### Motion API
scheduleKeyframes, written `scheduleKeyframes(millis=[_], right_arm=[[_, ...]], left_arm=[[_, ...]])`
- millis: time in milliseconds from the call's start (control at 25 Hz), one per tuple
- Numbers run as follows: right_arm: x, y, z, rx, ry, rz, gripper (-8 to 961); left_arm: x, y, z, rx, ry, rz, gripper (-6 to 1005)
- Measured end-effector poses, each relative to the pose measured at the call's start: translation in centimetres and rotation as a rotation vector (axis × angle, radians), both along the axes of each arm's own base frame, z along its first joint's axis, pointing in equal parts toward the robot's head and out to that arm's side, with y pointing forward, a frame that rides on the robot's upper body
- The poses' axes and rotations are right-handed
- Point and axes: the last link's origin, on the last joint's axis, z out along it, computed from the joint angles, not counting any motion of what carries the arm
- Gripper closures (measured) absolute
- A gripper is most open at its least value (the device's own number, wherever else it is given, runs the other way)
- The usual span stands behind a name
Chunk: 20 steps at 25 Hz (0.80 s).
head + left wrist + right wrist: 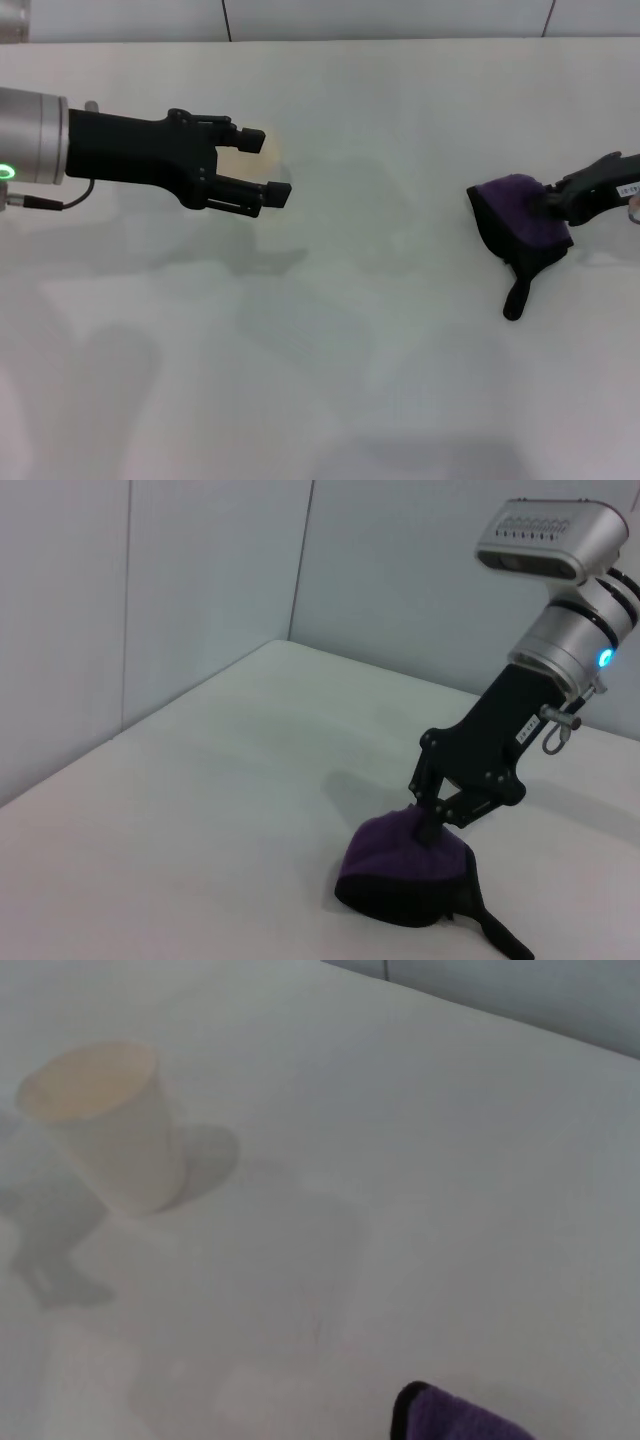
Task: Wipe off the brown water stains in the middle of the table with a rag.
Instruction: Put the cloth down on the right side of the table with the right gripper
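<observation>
The large, smooth white desk [330, 380] carries a dark purple soft rag with black edging and a short black tail [520, 232], which sits bunched at the robot's right side. The right end effector [552, 203] comes down onto the top of that rag; the left wrist view shows its black fingers [428, 820] pinched into the purple fabric [405, 872], so it is grasping the cloth. The black tail trails off the rag toward the near edge of the desk. On the robot's left, the left end effector [266, 168] hangs over the desk with its two black fingers spread and holding nothing. Just beyond those fingers stands a white paper cup with a pale yellowish inside [105, 1125], upright on the desk, well apart from the rag. No brown stain is discernible on the white surface in any view.
</observation>
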Motion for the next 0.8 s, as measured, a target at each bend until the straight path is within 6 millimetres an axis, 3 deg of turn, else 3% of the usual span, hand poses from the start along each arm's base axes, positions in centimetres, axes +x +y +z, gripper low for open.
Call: scheduleKeyframes(millis=[680, 800], right_arm=[[-0.25, -0.69, 0.46, -0.049, 0.018, 0.023, 730], [-0.35, -0.73, 0.69, -0.035, 0.036, 0.034, 480]], left_arm=[[-0.06, -0.08, -0.21, -0.001, -0.004, -0.008, 124], [-0.2, -0.08, -0.21, 0.003, -0.001, -0.005, 124]])
